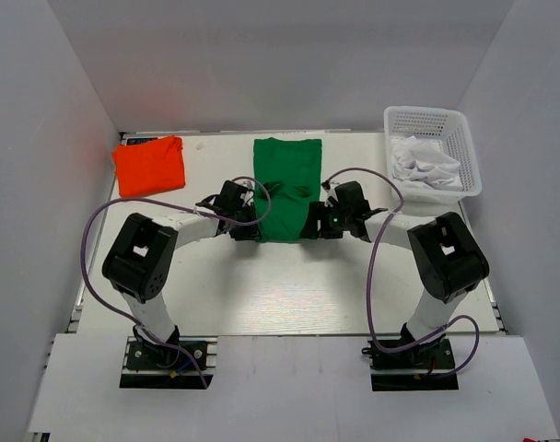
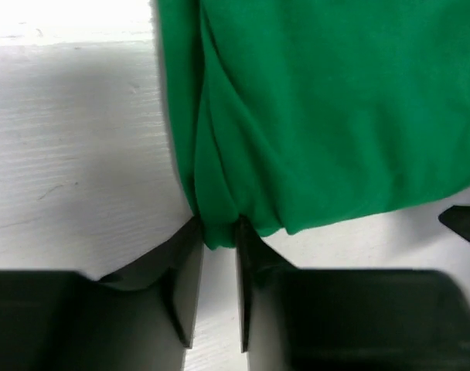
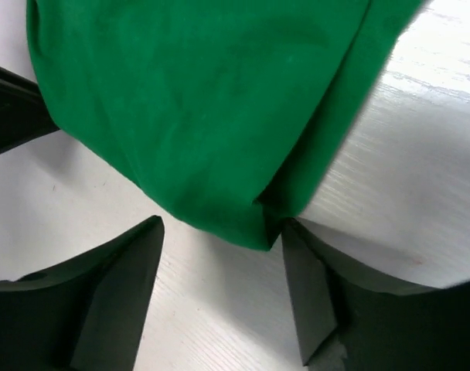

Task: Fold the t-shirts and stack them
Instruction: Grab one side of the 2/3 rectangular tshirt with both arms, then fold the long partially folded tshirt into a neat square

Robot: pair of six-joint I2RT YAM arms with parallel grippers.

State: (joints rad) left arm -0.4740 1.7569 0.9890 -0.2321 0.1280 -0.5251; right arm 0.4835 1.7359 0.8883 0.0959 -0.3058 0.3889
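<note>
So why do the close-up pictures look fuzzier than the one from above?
Top external view: sharp, evenly lit, faint sheen on the white table. Left wrist view: the green t-shirt looks soft, and the table beside it is washed out. Right wrist view: the dark jaws are blurred, almost featureless.

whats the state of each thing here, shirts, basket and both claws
green t-shirt: folded into a narrow strip, lying flat, near end not yet folded over
orange t-shirt: folded, lying at the far left
basket: upright, holding crumpled white cloth
left claw: shut on the green t-shirt's near corner
right claw: open, fingers either side of the other near corner
</note>
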